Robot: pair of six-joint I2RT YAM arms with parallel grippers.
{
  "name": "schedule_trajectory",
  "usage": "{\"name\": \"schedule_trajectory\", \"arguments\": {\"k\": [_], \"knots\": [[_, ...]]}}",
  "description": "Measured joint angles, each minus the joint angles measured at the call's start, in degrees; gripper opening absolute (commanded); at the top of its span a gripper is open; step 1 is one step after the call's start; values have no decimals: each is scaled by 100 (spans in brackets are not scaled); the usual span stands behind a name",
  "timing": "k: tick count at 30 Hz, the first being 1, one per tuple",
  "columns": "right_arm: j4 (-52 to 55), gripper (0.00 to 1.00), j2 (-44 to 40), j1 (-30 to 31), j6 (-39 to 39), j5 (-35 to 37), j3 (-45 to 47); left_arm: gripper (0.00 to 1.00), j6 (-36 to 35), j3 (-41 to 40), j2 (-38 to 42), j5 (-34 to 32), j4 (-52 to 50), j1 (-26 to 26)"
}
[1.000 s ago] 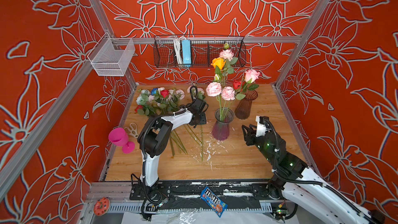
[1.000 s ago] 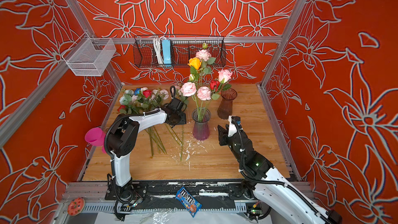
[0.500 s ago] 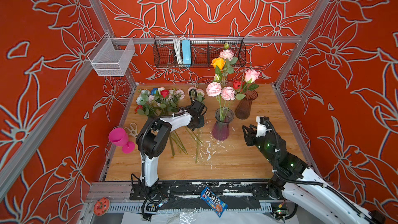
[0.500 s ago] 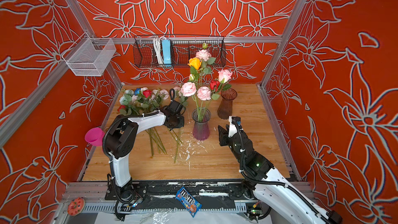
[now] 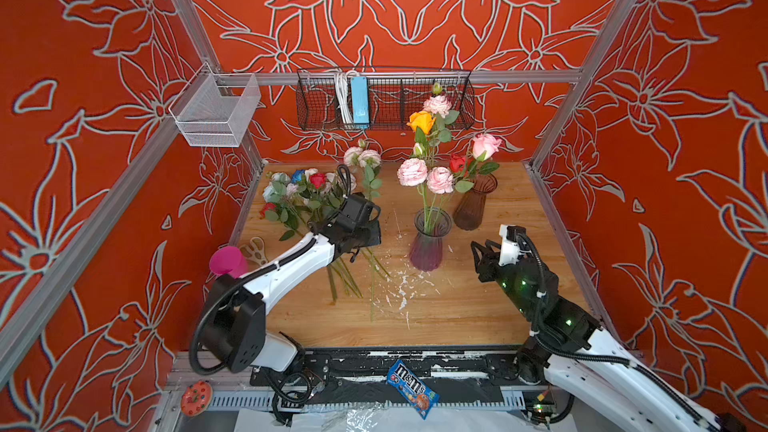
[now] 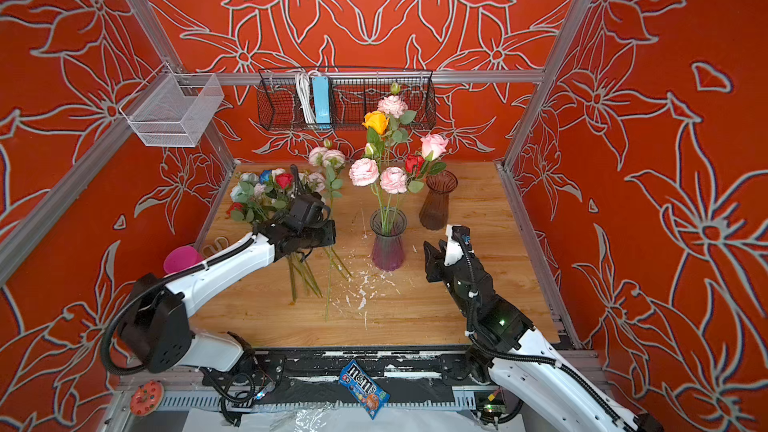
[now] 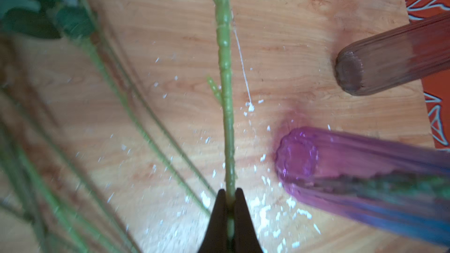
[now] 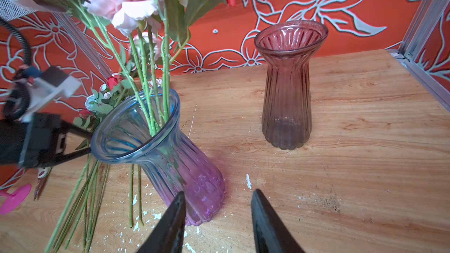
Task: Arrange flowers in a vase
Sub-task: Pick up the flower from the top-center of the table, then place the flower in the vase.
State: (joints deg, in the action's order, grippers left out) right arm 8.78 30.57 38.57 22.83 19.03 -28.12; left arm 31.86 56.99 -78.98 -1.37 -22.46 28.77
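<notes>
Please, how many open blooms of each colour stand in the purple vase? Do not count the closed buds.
Pink blooms: 4
Orange blooms: 1
Red blooms: 1
Total in the purple vase: 6

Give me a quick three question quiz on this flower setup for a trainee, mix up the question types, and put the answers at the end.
1. True or false: the brown vase stands empty.
2. Which gripper hangs open near the purple vase?
3. The left gripper is shut on: A) a green stem; B) the brown vase; C) nothing.

Key: 1. True. 2. The right gripper. 3. A.
</notes>
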Motion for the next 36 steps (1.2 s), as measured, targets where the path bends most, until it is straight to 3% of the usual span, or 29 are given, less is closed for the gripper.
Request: {"name": "schedule_trajectory", "arguments": {"k": [5, 10, 16, 22, 27, 30, 36], "knots": [[2, 45, 57, 0, 11, -33, -15, 0, 393, -962, 1449, -33, -374, 0], [122, 45, 247, 0, 13, -164, -208, 0, 758, -1725, 3523, -166, -564, 0], [219, 46, 472, 0, 13, -439, -612, 0, 470, -1958, 4988, -160, 4, 0], [341, 55, 678, 0, -42, -813, -984, 0, -221, -1851, 5025, 181, 835, 0], [457, 66, 920, 0, -142, -1169, -1451, 0, -745, -1325, 4494, 590, 1333, 9], [514, 66, 1082, 0, -188, -1495, -1759, 0, -1021, -1036, 4166, 841, 1631, 55], [560, 64, 1587, 0, -332, -2562, -2573, 0, -1655, -660, 3694, 975, 2000, 785]]}}
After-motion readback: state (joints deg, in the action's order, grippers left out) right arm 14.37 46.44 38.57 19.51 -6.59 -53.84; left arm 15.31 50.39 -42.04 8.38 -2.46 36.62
